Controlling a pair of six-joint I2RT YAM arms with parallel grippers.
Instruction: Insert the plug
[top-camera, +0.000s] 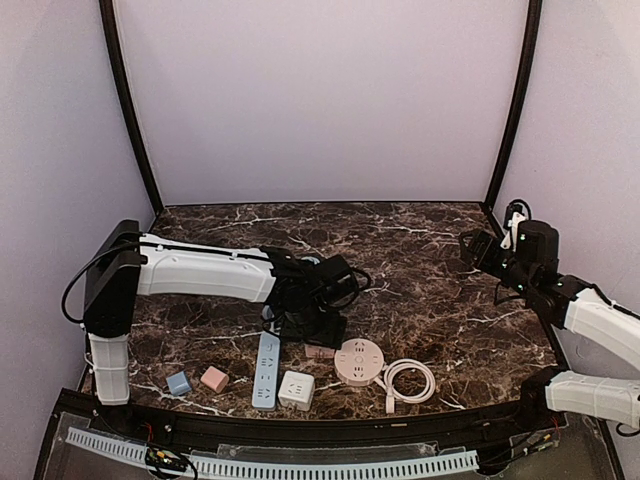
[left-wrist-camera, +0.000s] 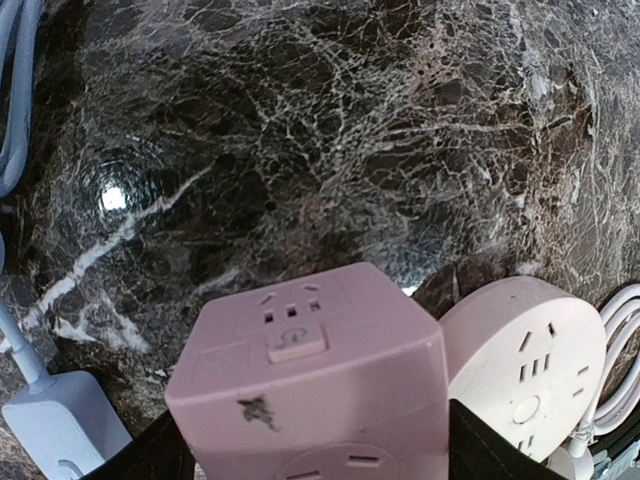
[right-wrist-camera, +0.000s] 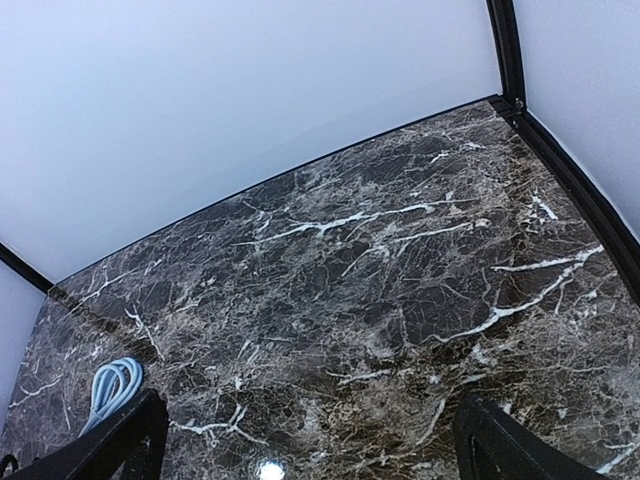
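The pink cube socket (left-wrist-camera: 310, 380) lies just beside the round socket (left-wrist-camera: 525, 365). The left gripper (top-camera: 318, 335) straddles the cube, one jaw on each side; whether they clamp it cannot be told. The right gripper (right-wrist-camera: 310, 445) hangs well apart from the round socket, jaws spread wide.

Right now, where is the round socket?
Top view: the round socket sits front and middle on the table, with the pink cube just left of it and the white cable coiled on its right.
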